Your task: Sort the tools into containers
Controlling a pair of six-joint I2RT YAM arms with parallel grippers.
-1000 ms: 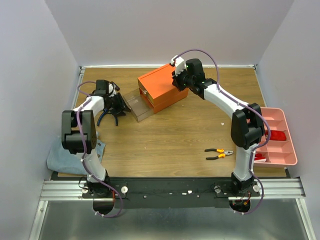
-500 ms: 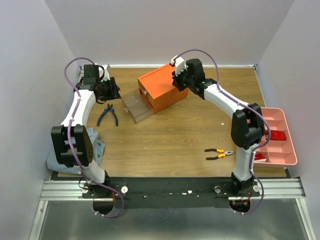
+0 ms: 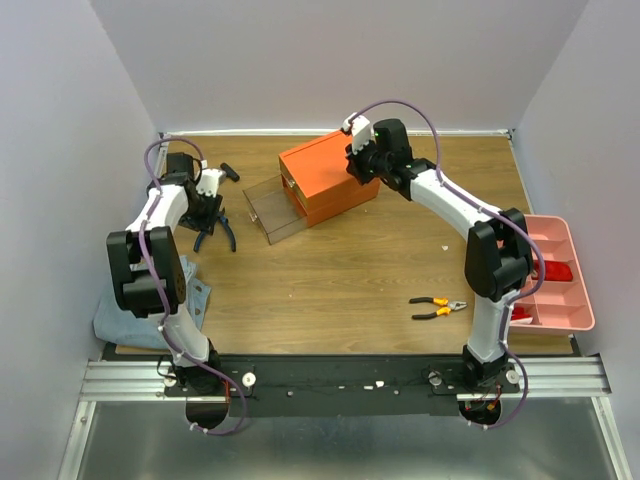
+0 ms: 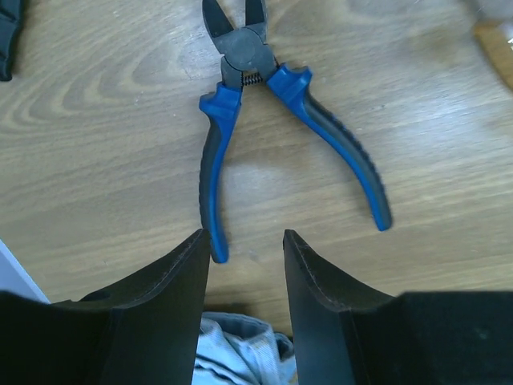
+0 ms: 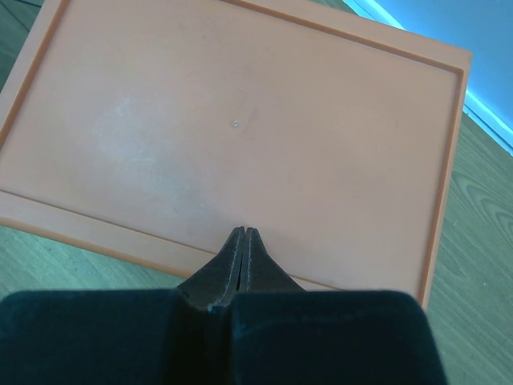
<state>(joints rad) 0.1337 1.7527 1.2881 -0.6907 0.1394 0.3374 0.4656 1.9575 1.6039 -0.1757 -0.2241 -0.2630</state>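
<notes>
Left pincer (image 4: 244, 241): open, nothing between the fingers; I have it pointing down at the table (image 4: 96, 160).
Blue pliers (image 4: 212, 160): flat on the table just ahead of the left tips, handles spread back toward them, one handle end just beside a finger (image 4: 172, 281).
Cloth (image 4: 240, 353): beneath and behind the left pincer.
Right pincer (image 5: 243, 233): fingers pressed together, gripping nothing; whether they touch the lid I cannot tell.
Orange box (image 5: 240, 120): directly under the right tips.
Drawer (image 3: 270, 212): pulled out, between the two pincers.
Orange pliers (image 3: 438, 306): well apart from both pincers.
Pink tray (image 3: 585, 300): well behind the right pincer, a red tool (image 3: 557, 271) inside.
</notes>
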